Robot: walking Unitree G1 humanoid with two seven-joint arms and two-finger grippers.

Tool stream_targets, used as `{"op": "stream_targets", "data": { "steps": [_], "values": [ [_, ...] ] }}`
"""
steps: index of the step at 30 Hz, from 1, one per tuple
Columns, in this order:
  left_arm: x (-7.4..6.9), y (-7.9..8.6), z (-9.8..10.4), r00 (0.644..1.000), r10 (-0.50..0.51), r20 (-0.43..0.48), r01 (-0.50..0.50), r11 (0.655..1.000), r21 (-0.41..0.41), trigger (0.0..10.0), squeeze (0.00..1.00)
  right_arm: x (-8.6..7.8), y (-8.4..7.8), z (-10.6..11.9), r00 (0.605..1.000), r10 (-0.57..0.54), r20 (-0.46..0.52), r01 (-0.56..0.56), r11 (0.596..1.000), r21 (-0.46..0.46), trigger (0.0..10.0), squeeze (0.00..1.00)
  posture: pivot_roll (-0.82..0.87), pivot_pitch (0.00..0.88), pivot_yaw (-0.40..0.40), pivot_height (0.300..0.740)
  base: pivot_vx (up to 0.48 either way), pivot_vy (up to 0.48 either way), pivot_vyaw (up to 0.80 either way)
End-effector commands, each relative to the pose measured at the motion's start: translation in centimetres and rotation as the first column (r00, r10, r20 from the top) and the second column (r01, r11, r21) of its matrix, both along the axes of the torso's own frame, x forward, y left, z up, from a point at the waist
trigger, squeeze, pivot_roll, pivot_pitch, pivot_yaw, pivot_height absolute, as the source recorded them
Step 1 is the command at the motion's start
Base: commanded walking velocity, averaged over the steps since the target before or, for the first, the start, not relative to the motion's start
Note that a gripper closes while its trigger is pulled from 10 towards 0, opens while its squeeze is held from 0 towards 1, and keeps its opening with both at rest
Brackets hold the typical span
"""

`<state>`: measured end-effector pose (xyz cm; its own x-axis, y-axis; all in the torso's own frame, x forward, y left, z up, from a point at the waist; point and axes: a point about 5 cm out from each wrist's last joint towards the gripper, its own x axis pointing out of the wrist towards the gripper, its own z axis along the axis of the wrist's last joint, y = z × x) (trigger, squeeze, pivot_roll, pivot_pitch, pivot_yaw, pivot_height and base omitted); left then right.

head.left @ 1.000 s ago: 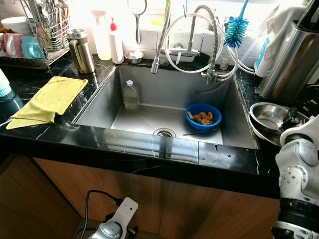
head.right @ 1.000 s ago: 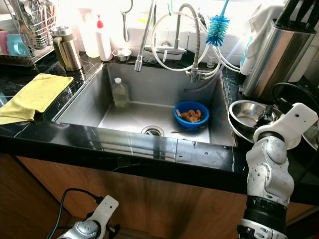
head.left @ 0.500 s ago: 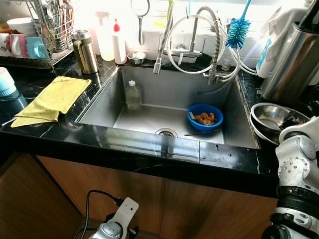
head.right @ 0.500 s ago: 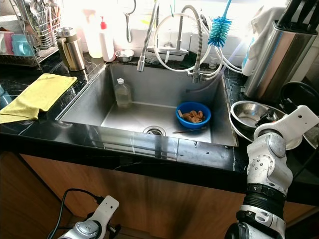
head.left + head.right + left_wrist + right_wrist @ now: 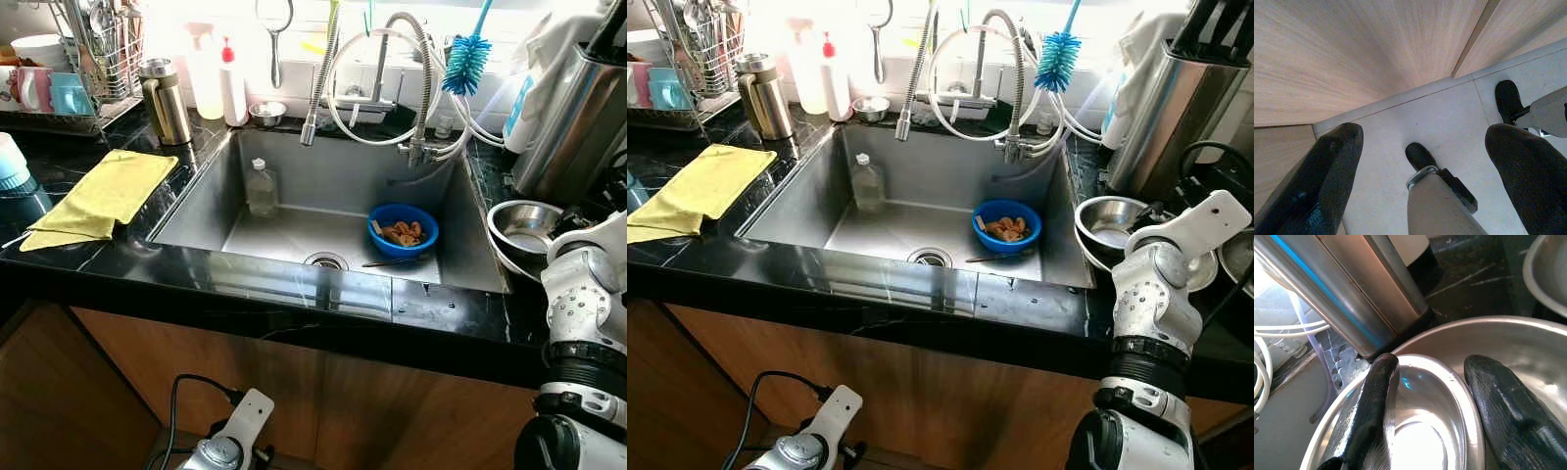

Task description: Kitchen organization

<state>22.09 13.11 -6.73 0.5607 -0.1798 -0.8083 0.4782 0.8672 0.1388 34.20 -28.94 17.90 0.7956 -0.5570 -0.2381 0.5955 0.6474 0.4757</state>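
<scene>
- The right gripper (image 5: 1430, 401) reaches into stacked stainless-steel bowls (image 5: 524, 230) on the black marble counter (image 5: 294, 294), at the counter's right end just beside the sink's right rim.
- Its two black fingers (image 5: 1371, 416) stand apart: one lies inside the smaller top bowl, the other rests on the far side of that bowl's rim, over the larger bowl beneath, so the rim sits between them without being pinched.
- A tall brushed-steel container (image 5: 578, 117) stands on the counter directly behind the bowls.
- In the stainless-steel sink (image 5: 196, 211) a blue plastic bowl of brown food scraps (image 5: 403, 229) sits at the right side of the basin floor, with a thin utensil (image 5: 387, 260) lying before it.
- A clear plastic bottle (image 5: 260, 186) stands upright against the basin's back left corner.
- A yellow cloth (image 5: 103, 196) lies flat on the counter to the left of the sink, near the front edge.
- A gold metal jug (image 5: 164, 100) and a white bottle with a red pump (image 5: 233, 83) stand at the counter's back edge, beside a wire dish rack (image 5: 69, 69).
- A blue bottle brush (image 5: 463, 61) hangs over the coiled tap hoses (image 5: 392, 69).
- The left gripper (image 5: 1420, 166) hangs low before the wooden cabinet front (image 5: 1352, 49), fingers wide apart over pale floor tiles (image 5: 1449, 117).
</scene>
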Motion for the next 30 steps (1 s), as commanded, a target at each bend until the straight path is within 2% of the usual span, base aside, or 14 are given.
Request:
{"op": "stream_targets", "data": {
  "steps": [1, 20, 30],
  "values": [
    [-0.3, 0.1, -0.2, 1.000, -0.003, -0.019, 0.003, 1.000, 0.008, 10.0, 0.00, 0.3, -0.3, 0.8, 1.000, -0.014, 0.017, 0.013, 1.000, 0.016, 10.0, 0.00, 0.03, 0.006, -0.046, 0.736, 0.000, 0.000, 0.00],
    [0.1, -0.3, 0.1, 1.000, -0.015, -0.017, 0.015, 1.000, -0.007, 10.0, 0.00, 0.4, 0.1, 0.1, 1.000, -0.012, -0.017, 0.013, 0.997, 0.073, 10.0, 0.00, 0.03, 0.001, -0.045, 0.736, 0.000, 0.000, 0.00],
    [0.1, -0.4, 0.1, 1.000, -0.020, -0.018, 0.020, 1.000, -0.012, 10.0, 0.00, 0.7, 0.8, -0.6, 0.995, 0.065, -0.082, -0.061, 0.997, 0.047, 10.0, 0.00, 0.02, 0.000, -0.047, 0.736, 0.000, 0.000, 0.00]
  ]
}}
